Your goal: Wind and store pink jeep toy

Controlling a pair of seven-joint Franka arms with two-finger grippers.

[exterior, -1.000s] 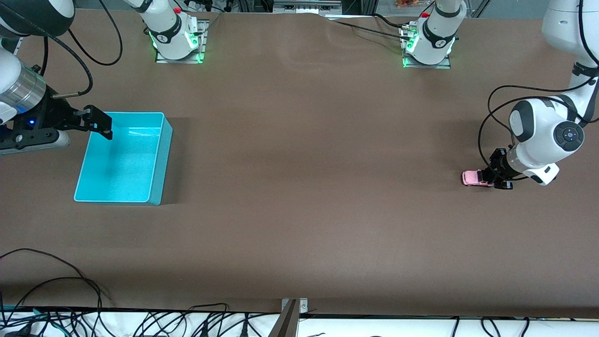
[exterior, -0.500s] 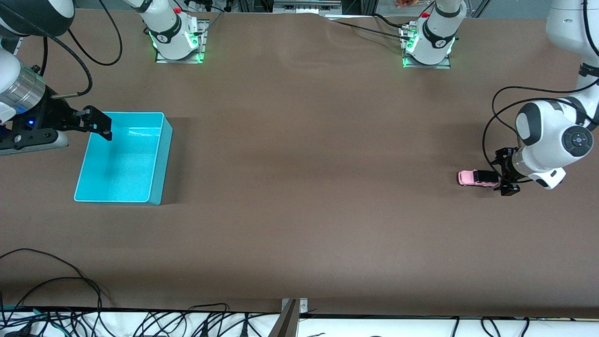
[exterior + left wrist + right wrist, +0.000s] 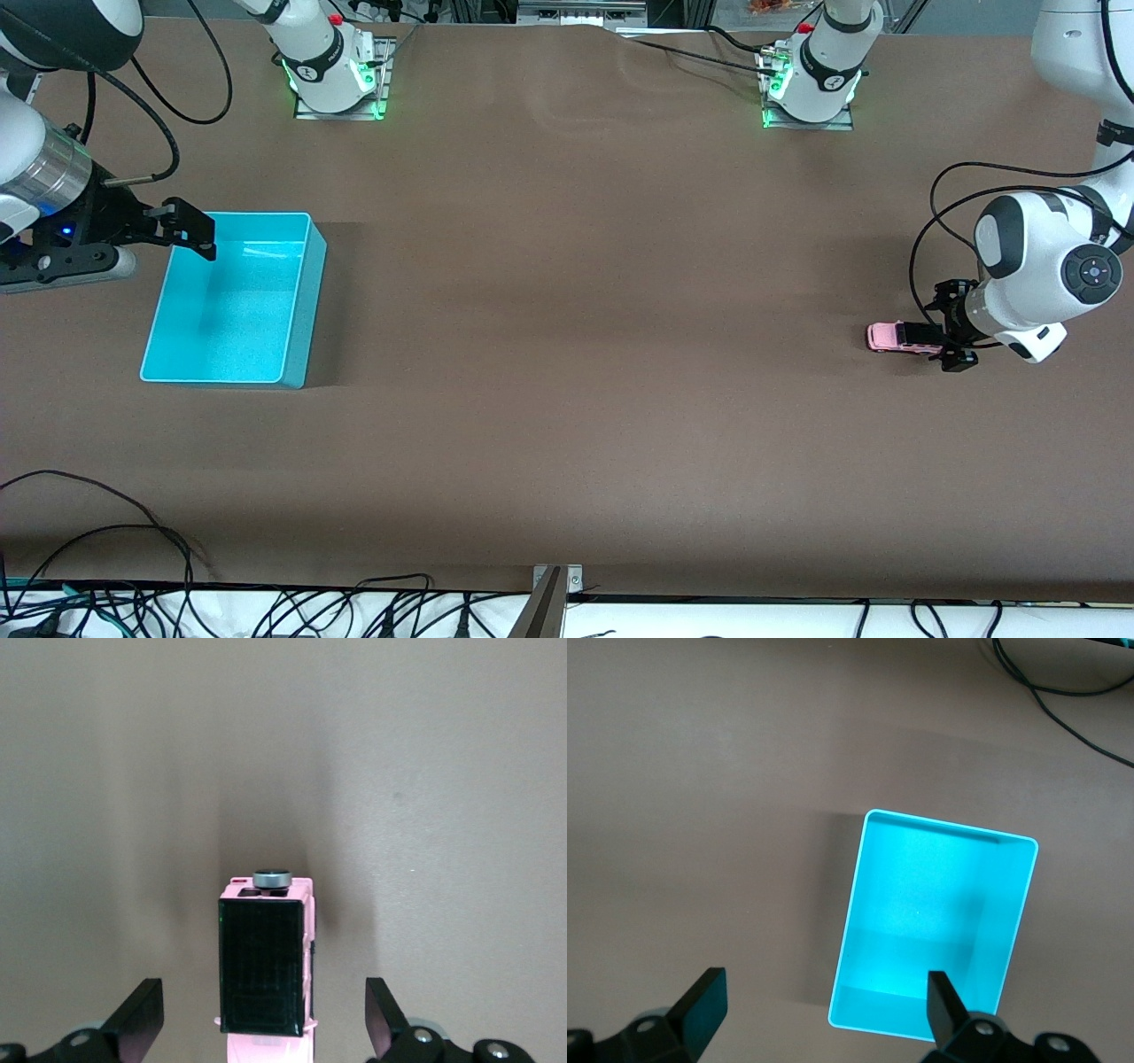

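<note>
The pink jeep toy [image 3: 883, 337] stands on its wheels on the brown table at the left arm's end. My left gripper [image 3: 948, 324] is low at the jeep's black-roofed end, open. In the left wrist view the jeep [image 3: 263, 967] lies between the two fingertips [image 3: 142, 1017] with a clear gap on each side, and my left gripper [image 3: 263, 1028] touches nothing. The cyan bin [image 3: 232, 298] sits at the right arm's end. My right gripper [image 3: 190, 234] hovers open and empty over the bin's rim; in its wrist view the bin [image 3: 935, 930] lies under my right gripper [image 3: 819, 1005].
The two arm base plates [image 3: 341, 108] [image 3: 808, 120] with green lights stand at the table's edge farthest from the front camera. Black cables [image 3: 133, 540] trail over the edge nearest the front camera. A metal bracket [image 3: 556, 580] sits at the middle of that edge.
My left gripper has opened and let go of the jeep. The jeep has shifted slightly toward the right arm's end. The right arm has barely moved.
</note>
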